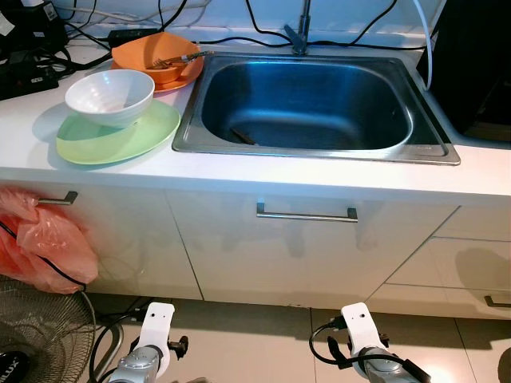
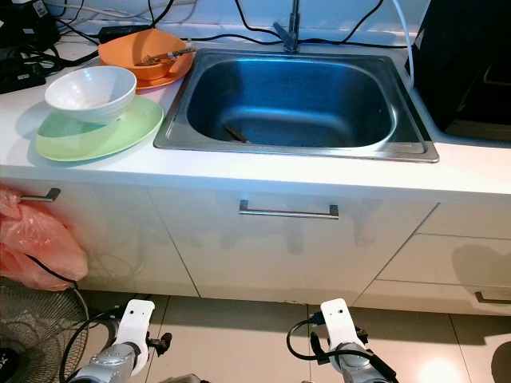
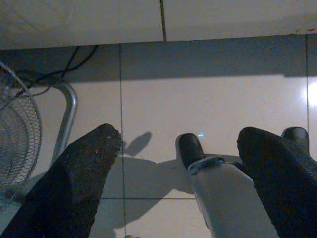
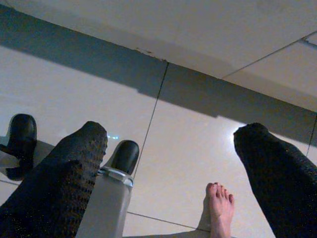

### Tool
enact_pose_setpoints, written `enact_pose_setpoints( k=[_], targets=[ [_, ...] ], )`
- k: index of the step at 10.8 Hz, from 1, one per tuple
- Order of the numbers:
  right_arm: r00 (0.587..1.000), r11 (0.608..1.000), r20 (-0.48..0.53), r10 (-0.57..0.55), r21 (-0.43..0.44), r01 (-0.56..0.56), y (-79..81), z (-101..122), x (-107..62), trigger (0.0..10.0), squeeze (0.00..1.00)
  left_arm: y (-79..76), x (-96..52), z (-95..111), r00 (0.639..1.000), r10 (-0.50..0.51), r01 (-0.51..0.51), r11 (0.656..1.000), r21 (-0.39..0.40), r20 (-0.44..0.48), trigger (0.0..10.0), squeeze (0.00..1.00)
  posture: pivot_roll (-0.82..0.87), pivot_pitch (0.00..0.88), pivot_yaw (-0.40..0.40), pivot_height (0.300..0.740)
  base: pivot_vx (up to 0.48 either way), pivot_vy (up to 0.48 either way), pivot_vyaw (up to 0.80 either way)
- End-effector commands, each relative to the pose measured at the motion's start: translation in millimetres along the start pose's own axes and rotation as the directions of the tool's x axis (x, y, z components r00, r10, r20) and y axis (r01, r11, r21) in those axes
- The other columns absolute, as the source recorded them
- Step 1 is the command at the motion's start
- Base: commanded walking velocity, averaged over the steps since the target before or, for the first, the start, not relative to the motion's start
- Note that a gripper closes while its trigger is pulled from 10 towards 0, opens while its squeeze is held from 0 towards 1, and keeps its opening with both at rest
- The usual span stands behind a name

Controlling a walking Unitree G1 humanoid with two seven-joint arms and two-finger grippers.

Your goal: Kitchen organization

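The sink (image 1: 315,104) is brushed stainless steel with a soft sheen, and the tap (image 1: 301,32) is metal too. The counter (image 1: 239,171) is smooth, white and faintly glossy. The white bowl (image 1: 109,96) looks like glazed ceramic; the green plate (image 1: 120,137) and orange bowl (image 1: 156,57) have a smooth, satin finish. The cabinet fronts (image 1: 279,255) are glossy white with brushed metal handles (image 1: 306,214). A thin, crinkled pink plastic bag (image 1: 40,243) hangs there. The floor tiles (image 3: 208,99) are glossy and reflective. The end effector fingers (image 4: 74,173) are black, matt and rough, with a dimpled grip. The fan guard (image 3: 17,139) is wire metal.
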State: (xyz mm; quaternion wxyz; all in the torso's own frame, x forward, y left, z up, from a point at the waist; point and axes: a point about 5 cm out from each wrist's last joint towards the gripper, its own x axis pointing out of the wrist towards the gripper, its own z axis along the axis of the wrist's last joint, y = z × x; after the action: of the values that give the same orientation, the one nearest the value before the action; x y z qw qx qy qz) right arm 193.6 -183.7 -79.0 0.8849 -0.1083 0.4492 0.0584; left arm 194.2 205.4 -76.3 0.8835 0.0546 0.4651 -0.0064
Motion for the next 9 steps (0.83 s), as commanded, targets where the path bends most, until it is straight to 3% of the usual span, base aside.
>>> enact_pose_setpoints(
  k=[1, 9],
  targets=[
    [1.0, 1.0, -0.016, 0.003, -0.01, -0.003, 0.0, -3.7, -0.5, 10.0, 0.0, 0.0, -0.7, -5.2, 1.0, -0.012, 0.012, 1.0, -0.007, -0.018, 10.0, 0.0, 0.1, 0.053, 0.007, 0.74, 0.0, 0.0, 0.0],
    [1.0, 1.0, -0.02, 0.001, -0.017, -0.001, -1.1, -4.7, -0.8, 10.0, 0.0, -1.7, -0.2, -2.9, 1.0, -0.017, 0.017, 1.0, -0.007, -0.011, 10.0, 0.0, 0.1, 0.056, 0.006, 0.74, 0.0, 0.0, 0.0]
  ],
)
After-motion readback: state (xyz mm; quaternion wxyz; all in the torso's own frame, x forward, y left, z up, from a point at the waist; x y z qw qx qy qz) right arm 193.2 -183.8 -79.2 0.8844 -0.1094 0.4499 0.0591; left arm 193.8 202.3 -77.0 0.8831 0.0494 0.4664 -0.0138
